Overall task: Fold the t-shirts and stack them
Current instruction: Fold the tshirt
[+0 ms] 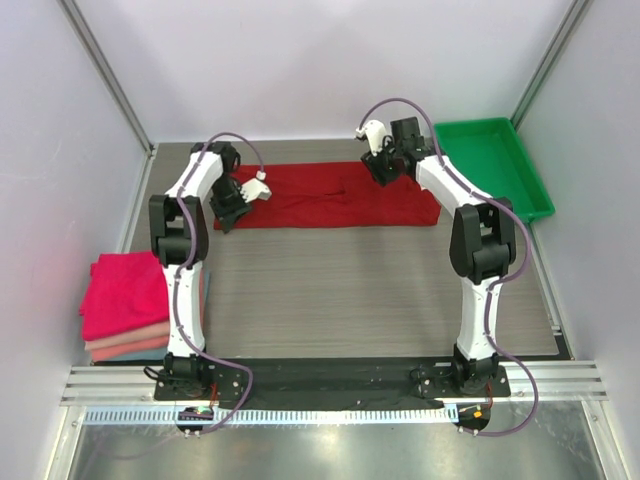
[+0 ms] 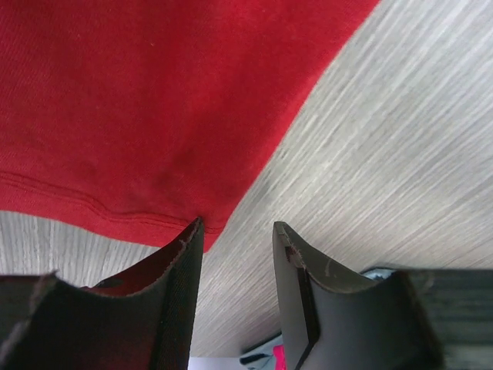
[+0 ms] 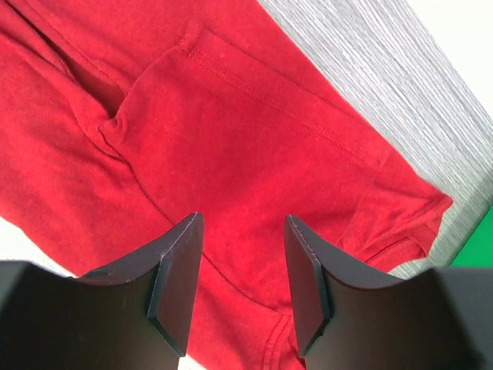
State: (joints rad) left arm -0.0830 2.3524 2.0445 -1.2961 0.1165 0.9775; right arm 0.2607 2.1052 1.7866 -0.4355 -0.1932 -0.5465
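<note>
A dark red t-shirt [image 1: 330, 195] lies folded into a long strip across the back of the table. My left gripper [image 1: 229, 217] hovers at the strip's left front corner, open; in the left wrist view mostly bare table shows between its fingers [image 2: 237, 225], and the shirt's hemmed corner [image 2: 139, 100] sits just beyond the left fingertip. My right gripper [image 1: 382, 174] is over the strip's right part, open above the red cloth [image 3: 231, 116] with nothing gripped [image 3: 243, 220]. Folded t-shirts [image 1: 125, 295], magenta on top of salmon and pale pink, are stacked at the left edge.
A green plastic tray [image 1: 525, 195] stands at the back right, next to the shirt's right end. Walls close in on both sides and the back. The arm bases and a metal rail [image 1: 330, 385] run along the near edge.
</note>
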